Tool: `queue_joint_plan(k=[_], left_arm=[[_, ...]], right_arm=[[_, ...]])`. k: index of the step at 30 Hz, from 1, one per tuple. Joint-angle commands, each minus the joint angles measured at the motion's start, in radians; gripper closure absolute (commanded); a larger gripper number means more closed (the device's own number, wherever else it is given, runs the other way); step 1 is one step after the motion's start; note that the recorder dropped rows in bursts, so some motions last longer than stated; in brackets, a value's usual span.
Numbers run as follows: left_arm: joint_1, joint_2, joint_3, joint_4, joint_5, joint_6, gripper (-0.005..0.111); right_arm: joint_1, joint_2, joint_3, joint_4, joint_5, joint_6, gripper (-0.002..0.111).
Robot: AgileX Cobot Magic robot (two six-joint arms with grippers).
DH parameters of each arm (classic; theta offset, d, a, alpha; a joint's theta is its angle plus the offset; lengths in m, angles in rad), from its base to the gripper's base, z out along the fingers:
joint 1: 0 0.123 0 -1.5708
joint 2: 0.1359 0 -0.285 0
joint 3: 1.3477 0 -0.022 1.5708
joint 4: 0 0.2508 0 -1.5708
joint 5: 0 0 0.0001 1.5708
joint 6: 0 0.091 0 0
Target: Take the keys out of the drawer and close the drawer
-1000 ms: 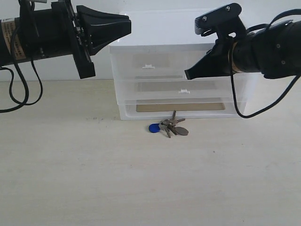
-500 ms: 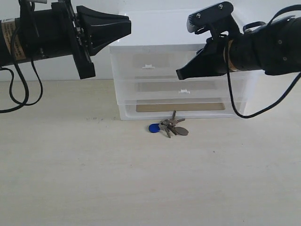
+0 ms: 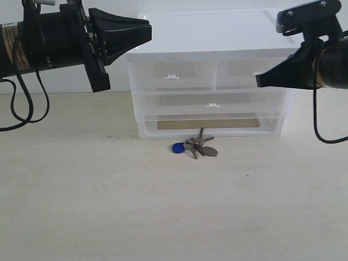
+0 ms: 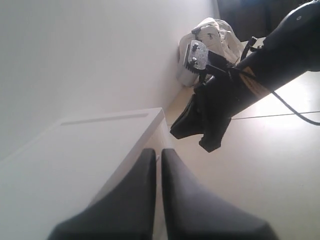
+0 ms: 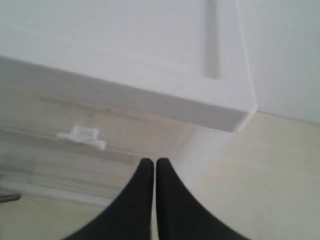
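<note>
The keys (image 3: 198, 147), grey-brown with a round blue tag (image 3: 177, 148), lie on the table just in front of the drawer unit (image 3: 206, 32). The small right-hand drawer (image 3: 244, 76) sits with its front level with its left-hand twin (image 3: 171, 76). My right gripper (image 3: 259, 81) is shut and empty, its tip right beside that drawer's tab handle (image 5: 82, 136). In the right wrist view the shut right gripper (image 5: 154, 162) points at the unit's right corner. My left gripper (image 3: 148, 30) hangs shut and empty by the unit's top left edge, and the left wrist view shows the left gripper (image 4: 158, 152) over the lid.
The full-width drawer (image 3: 212, 104) with its own tab sits under the two small ones. A wall stands close behind the unit. Bare tabletop (image 3: 163, 206) spreads out in front of the keys. A white cloth bundle (image 4: 207, 45) lies far off.
My right gripper has swung to the right, away from the front of the right-hand drawer towards the unit's right end, uncovering that drawer. The left arm and the keys have not moved.
</note>
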Motion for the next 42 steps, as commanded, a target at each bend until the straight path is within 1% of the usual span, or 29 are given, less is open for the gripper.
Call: queue_joint_plan(k=[1, 4, 9, 14, 18, 20, 24, 28, 35, 39, 42], left_arm=[[-0.008, -0.008, 0.006, -0.001, 0.007, -0.002, 0.102], [-0.008, -0.008, 0.006, -0.007, 0.009, -0.002, 0.102], [-0.008, -0.008, 0.006, -0.007, 0.008, 0.001, 0.102], [-0.008, -0.008, 0.006, -0.025, 0.028, 0.015, 0.102], [-0.008, -0.008, 0.006, -0.037, 0.031, 0.018, 0.102], [-0.008, -0.008, 0.006, -0.037, 0.031, 0.018, 0.102], [-0.008, -0.008, 0.006, -0.037, 0.031, 0.018, 0.102], [-0.008, -0.008, 0.006, -0.052, 0.029, 0.018, 0.102], [-0.008, -0.008, 0.009, -0.052, 0.036, -0.043, 0.102], [-0.008, -0.008, 0.039, -0.059, 0.053, -0.08, 0.102], [-0.008, -0.013, 0.081, -0.078, 0.053, -0.08, 0.102]], right_arm=[[-0.083, 0.053, -0.033, -0.001, -0.084, 0.045, 0.108], [-0.104, 0.095, -0.075, -0.001, -0.154, 0.047, 0.108], [-0.104, 0.137, -0.136, -0.001, -0.204, 0.017, 0.108], [-0.104, 0.137, -0.141, -0.001, -0.207, 0.015, 0.108], [-0.104, 0.128, -0.132, -0.001, -0.305, 0.015, 0.108], [-0.104, 0.103, -0.107, -0.001, -0.312, 0.015, 0.108], [-0.102, -0.006, -0.03, -0.001, -0.241, 0.029, 0.108], [-0.091, -0.145, 0.027, -0.001, -0.261, 0.054, 0.108], [-0.003, -0.476, 0.128, -0.001, -0.268, 0.1, 0.108], [0.033, -0.667, 0.206, -0.001, -0.266, 0.115, 0.108], [0.041, -0.809, 0.261, -0.001, -0.266, 0.119, 0.108]])
